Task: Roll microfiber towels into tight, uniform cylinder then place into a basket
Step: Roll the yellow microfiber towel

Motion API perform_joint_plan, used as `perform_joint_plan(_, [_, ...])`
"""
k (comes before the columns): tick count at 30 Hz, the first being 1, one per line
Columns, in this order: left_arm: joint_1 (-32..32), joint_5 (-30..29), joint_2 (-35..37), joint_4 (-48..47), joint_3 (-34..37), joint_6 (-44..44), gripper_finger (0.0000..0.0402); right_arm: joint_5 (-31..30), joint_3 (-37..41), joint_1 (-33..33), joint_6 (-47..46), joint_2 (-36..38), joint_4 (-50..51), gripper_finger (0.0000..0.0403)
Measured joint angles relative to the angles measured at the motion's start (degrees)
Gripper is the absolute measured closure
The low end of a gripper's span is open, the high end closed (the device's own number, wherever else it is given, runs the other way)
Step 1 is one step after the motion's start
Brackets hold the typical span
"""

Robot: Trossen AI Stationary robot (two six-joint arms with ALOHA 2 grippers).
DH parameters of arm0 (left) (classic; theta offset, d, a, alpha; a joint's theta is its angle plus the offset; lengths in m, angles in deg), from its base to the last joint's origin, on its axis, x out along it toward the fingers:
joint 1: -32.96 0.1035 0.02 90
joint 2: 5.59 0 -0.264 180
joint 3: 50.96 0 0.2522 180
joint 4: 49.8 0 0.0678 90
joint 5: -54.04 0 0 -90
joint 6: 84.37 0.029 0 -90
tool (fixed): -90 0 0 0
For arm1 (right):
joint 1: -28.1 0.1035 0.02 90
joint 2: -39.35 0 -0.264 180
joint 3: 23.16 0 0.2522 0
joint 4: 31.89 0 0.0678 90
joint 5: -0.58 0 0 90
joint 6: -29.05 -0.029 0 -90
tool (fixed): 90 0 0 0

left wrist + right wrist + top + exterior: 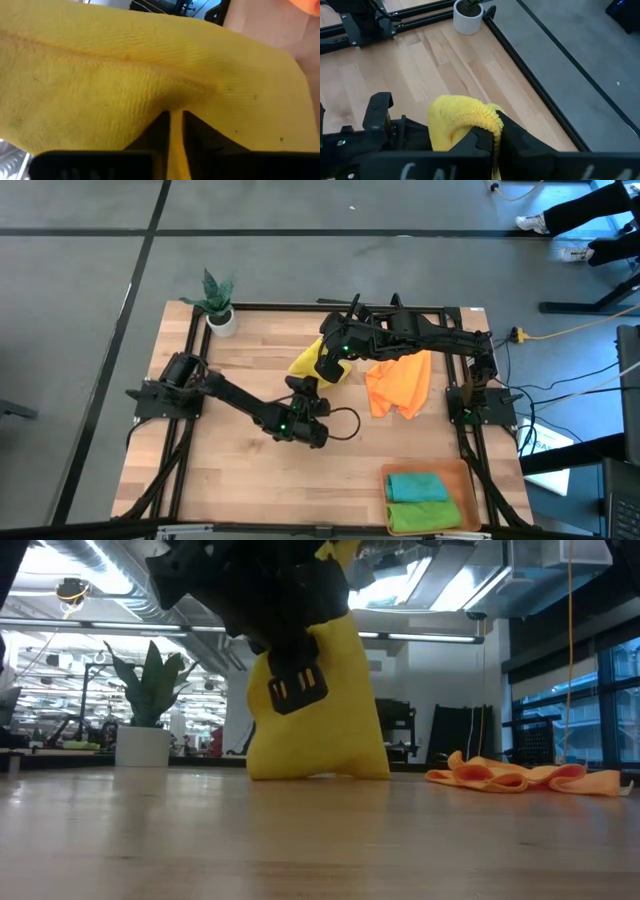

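A yellow towel stands bunched at the table's middle, and its lower end rests on the wood. My right gripper is above it, shut on its upper part. My left gripper is at the towel's near side, pointing level, shut on the cloth. An orange towel lies crumpled to the right of them, flat on the table. The basket sits at the near right corner, with a teal towel and a green towel folded inside. My left gripper pinches a bit of the yellow towel's near face between its two fingers. A thin strip of cloth runs back through the gap. The fingers come level from the table's near side. One layer or several, I cannot tell. My right gripper pinches the yellow towel's bunched top between its two fingers, slanting down from above. The cloth hangs below the fingers as a loose mass, with its lower end on the table.
A white pot with a green plant stands at the far left corner. Black frame rails run along the table's edges. A person's legs show on the floor beyond the far right. Bare wood lies at the near left.
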Motion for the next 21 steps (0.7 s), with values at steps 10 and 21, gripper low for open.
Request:
perform_joint_plan(10, [-2.36, -3.19, 0.0, 0.02, 0.0, 5.52, 0.04, -0.01, 0.0, 0.0, 0.22, 0.0, 0.0, 0.0393])
perform_joint_plan(21, [-9.67, -5.5, 0.0, 0.02, -5.8, 13.39, 0.0401, 0.03, 0.0, 0.02, 0.23, 0.0, 0.74, 0.0393])
